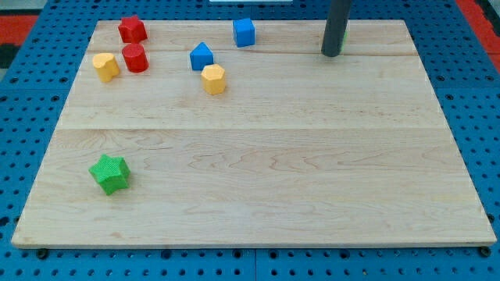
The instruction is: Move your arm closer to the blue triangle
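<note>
Small blue triangular block (201,56) sits at eleven o'clock on the wooden board (258,164), yellow hexagonal block (213,79) just beside it; light, rigid, slides easily. My tip (330,54) stands well apart at one o'clock, touching nothing, possibly hiding something green

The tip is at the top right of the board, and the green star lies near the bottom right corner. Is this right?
Not quite. The camera view shows the green star near the board's bottom left corner, not right. My tip is indeed at the top right.
</note>
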